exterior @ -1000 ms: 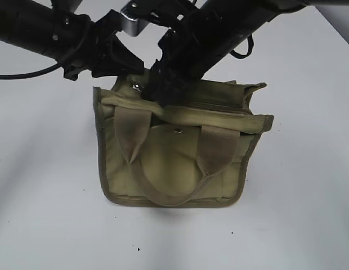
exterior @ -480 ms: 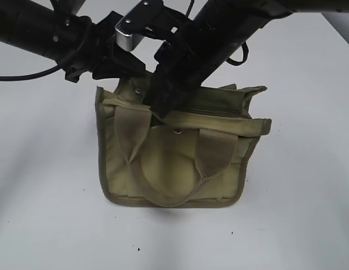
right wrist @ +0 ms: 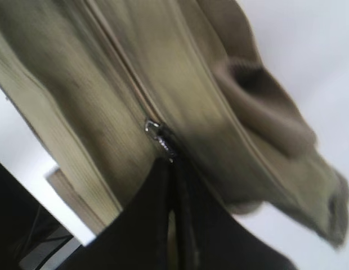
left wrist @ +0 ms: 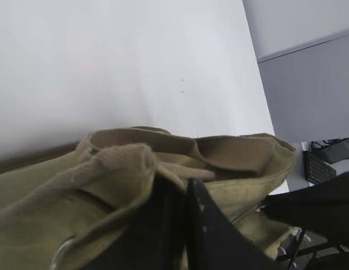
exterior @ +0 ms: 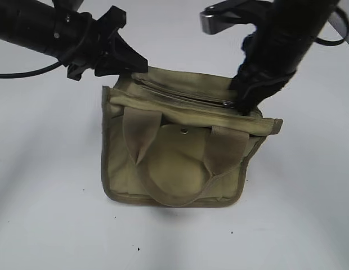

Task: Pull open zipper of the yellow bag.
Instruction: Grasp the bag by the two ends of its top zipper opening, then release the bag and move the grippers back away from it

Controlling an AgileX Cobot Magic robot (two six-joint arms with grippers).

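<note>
The yellow bag (exterior: 174, 163) stands upright on the white table, with its handles hanging down the front. Its zipper (exterior: 180, 94) runs across the top and shows as a dark slit. My left gripper (exterior: 136, 66) is shut on the fabric at the bag's back left top corner; in the left wrist view (left wrist: 184, 188) the jaws pinch the olive cloth (left wrist: 236, 154). My right gripper (exterior: 241, 106) is at the zipper's right end. In the right wrist view it (right wrist: 174, 166) is shut on the silver pull tab (right wrist: 156, 134).
A round metal snap (exterior: 184, 131) sits on the bag's front, between the two handle loops (exterior: 163, 194). White tabletop (exterior: 56, 214) surrounds the bag. In the left wrist view, the table ends at a grey wall, with dark equipment (left wrist: 326, 163) beyond it.
My right gripper closed and travelled from the zipper's left end to its right end, taking the pull tab along. The bag shifted slightly right. The left gripper held still.
</note>
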